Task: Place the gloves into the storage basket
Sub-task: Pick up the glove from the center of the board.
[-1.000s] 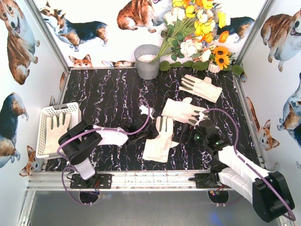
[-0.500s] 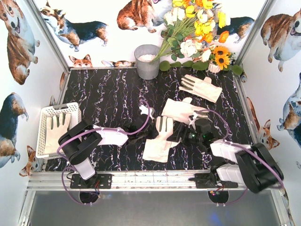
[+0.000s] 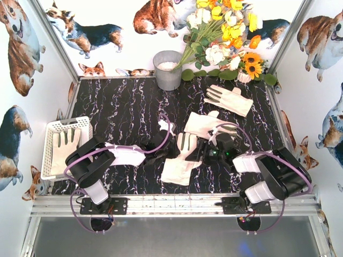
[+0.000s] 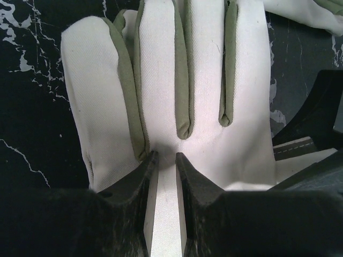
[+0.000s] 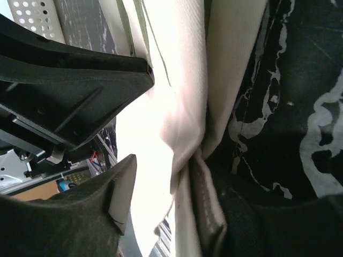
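Gloves (image 3: 229, 100) mostly lie out: one sits in the left basket (image 3: 51, 128), our left gripper (image 4: 165, 156) clamps another, and the right gripper's (image 5: 163, 182) hold we cannot tell.

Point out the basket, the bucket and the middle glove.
basket (image 3: 68, 121): top view, far rim
bucket (image 3: 168, 79): top view, side wall
middle glove (image 3: 177, 168): top view, cuff

Open marble stretches from the storage basket (image 3: 51, 140) at the desk's (image 3: 123, 107) left edge to the bucket (image 3: 168, 69) at its far edge; left hand (image 3: 170, 149) and right hand (image 3: 201, 152) crowd the near middle over a glove (image 3: 179, 167), seemingly almost touching.
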Controlling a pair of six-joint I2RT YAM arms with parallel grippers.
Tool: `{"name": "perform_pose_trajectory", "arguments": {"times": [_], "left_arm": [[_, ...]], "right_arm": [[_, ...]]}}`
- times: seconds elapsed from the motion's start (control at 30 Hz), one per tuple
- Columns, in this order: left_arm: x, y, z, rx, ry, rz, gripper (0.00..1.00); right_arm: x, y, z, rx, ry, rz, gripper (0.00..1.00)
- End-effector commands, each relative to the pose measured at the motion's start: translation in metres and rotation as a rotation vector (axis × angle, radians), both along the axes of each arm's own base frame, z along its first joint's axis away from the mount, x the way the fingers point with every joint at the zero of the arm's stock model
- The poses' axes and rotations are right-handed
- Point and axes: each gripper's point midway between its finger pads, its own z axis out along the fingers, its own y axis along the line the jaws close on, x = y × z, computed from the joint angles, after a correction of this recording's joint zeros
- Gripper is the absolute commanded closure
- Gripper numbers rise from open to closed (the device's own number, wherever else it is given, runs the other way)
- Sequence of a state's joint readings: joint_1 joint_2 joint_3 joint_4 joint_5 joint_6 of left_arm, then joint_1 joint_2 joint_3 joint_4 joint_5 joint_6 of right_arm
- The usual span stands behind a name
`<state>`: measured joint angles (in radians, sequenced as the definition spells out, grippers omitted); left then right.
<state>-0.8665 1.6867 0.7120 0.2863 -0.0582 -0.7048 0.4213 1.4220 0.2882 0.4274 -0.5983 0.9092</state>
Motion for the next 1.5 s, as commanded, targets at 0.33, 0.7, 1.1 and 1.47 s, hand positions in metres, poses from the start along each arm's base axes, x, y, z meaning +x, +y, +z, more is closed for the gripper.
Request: {"name": "perform_pose_trajectory", "arguments": {"times": [0.33, 0.7, 1.1, 1.47], "left_arm": [[-0.016, 0.021, 0.010, 0.031, 0.030, 0.025, 0.80], [-0.020, 0.055, 0.078, -0.038, -0.109, 0.090, 0.16], [-0.050, 0.054, 0.186, -0.383, -0.329, -0.073, 0.00], [-0.070, 0.047, 0.223, -0.552, -0.367, -0.174, 0.00]], "right_arm": [[0.010, 0.007, 0.002, -0.014, -0.048, 0.003, 1.00], [0.012, 0.003, 0.074, -0.020, -0.302, 0.113, 1.00], [-0.018, 0.015, 0.206, 0.178, -0.667, 0.323, 1.00], [-0.048, 0.019, 0.297, 0.390, -0.827, 0.413, 1.00]]}}
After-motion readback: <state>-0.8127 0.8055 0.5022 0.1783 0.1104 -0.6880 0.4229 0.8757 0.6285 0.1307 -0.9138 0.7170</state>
